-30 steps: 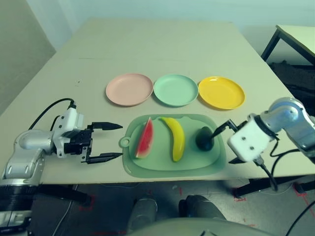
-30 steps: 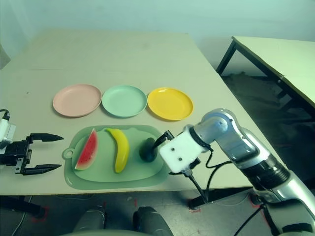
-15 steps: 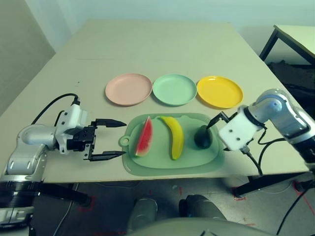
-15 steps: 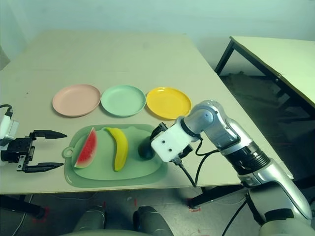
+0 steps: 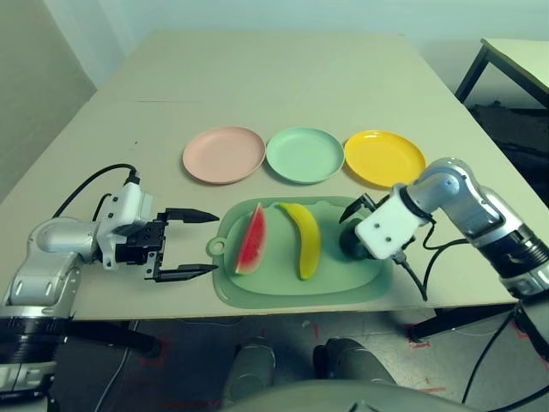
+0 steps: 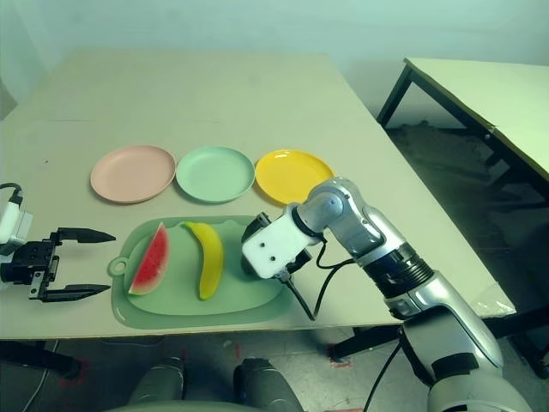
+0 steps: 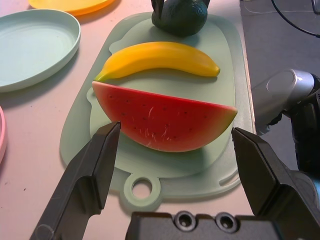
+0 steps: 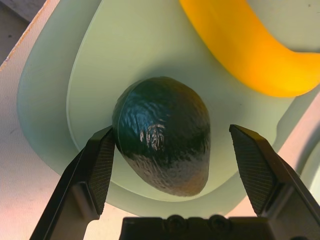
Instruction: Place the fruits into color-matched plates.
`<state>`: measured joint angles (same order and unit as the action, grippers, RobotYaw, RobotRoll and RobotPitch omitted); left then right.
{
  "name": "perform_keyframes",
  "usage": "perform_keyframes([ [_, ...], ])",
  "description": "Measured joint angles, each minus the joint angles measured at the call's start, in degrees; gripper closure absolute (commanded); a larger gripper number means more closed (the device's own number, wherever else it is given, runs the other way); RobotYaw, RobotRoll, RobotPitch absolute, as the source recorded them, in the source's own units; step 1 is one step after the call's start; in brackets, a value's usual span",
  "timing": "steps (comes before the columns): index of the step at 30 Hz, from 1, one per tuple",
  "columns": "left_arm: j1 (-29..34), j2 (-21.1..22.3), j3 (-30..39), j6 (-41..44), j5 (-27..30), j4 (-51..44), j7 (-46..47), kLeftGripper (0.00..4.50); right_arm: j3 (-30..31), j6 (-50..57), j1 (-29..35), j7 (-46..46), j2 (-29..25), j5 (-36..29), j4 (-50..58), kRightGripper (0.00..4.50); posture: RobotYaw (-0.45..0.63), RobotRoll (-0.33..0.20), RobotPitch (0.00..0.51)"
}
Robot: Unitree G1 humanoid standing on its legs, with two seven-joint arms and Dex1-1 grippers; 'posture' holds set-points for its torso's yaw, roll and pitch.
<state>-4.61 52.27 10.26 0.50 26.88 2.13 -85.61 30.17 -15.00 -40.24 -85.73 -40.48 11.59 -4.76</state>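
- Right wrist view: the right gripper (image 8: 172, 172) is spread wide, one black finger on each side of the avocado (image 8: 162, 132), which lies on the green mat (image 8: 125, 55). One finger looks to be touching its side.
- The avocado is rounded and pebbled; it probably weighs little and is rigid, but could roll or squirt out, so gripping across its widest middle seems safest.
- The left gripper (image 7: 175, 160) is also spread, aimed at the watermelon wedge (image 7: 165, 120) on the mat, not touching it.
- The wedge's flat red faces look the surest grip.
- The banana (image 7: 157, 57) lies between wedge and avocado.
- Beyond the mat: pink plate (image 5: 223, 154), mint green plate (image 5: 304, 154), yellow plate (image 5: 384, 158), all empty.
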Motion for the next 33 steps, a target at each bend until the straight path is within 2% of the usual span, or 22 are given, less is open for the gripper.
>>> perform_keyframes([
  [1, 0.1, 0.2, 0.0, 0.0, 0.0, 0.0, 0.0, 0.01, 0.0, 0.3, 0.1, 0.0, 0.0, 0.0, 0.0, 0.00, 0.08, 0.000, 0.094],
  [6, 0.6, 0.3, 0.0, 0.0, 0.0, -0.4, 0.5, 0.00, 0.1, 1.6, 0.2, -0.1, 0.3, 0.0, 0.1, 1.61, 0.08, 0.000, 0.092],
  [18, 0.6, 0.3, 0.0, 2.1, 0.3, -1.0, 3.3, 0.00, 0.0, 3.2, -0.5, -0.3, 0.8, -0.7, -0.6, 1.63, 0.08, 0.000, 0.088],
  [22, 0.1, -0.7, 0.3, 7.2, 1.1, -1.8, 8.7, 0.00, -0.7, 3.7, -6.4, 1.2, 3.0, -1.3, -5.6, 1.63, 0.08, 0.000, 0.084],
  [26, -1.6, -1.4, 1.2, 13.2, 2.5, -4.2, 14.6, 0.00, -2.4, 2.5, -13.5, 5.7, 7.0, -1.2, -14.8, 1.63, 0.10, 0.000, 0.078],
  [33, -3.5, -1.8, 1.6, 18.7, 2.7, -6.8, 20.8, 0.00, -3.1, -3.0, -25.8, 20.7, 16.4, 2.5, -38.1, 1.63, 0.10, 0.000, 0.080],
])
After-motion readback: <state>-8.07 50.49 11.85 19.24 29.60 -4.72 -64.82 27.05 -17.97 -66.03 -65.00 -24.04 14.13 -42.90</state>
